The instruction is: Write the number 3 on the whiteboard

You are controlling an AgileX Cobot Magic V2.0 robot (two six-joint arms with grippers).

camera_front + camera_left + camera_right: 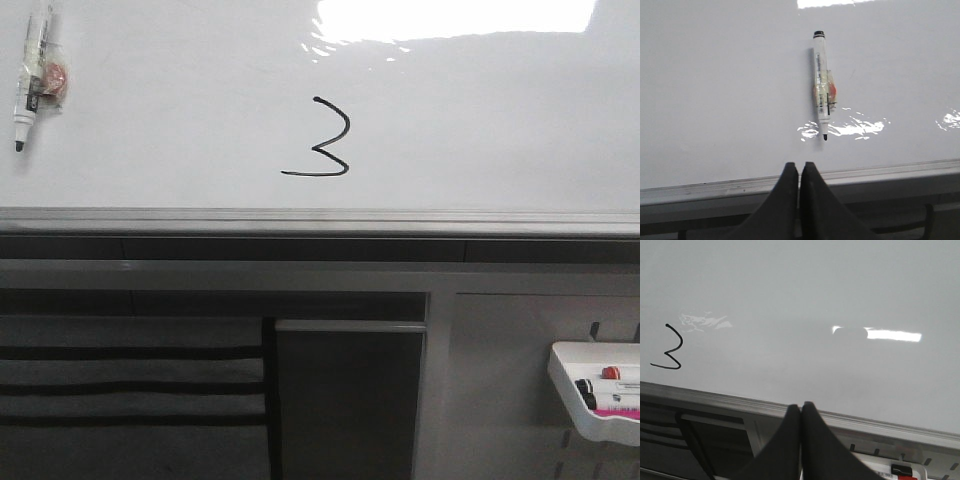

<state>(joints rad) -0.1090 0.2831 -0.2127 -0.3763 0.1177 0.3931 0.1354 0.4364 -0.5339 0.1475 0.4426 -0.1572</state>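
Your whiteboard [480, 120] fills the upper view, glossy with lamp glare, its grey rail [320, 220] running along the bottom. Your left tool [799, 172] hangs with its fingers pressed together, empty, just short of that rail; a marker [820, 85] is stuck to the board beyond it, tip down. Your right tool [801, 412] is likewise pinched closed on nothing. The number 3 [320, 140] sits in black low on the board, near the middle. A white tray [570, 385] with markers hangs lower right.
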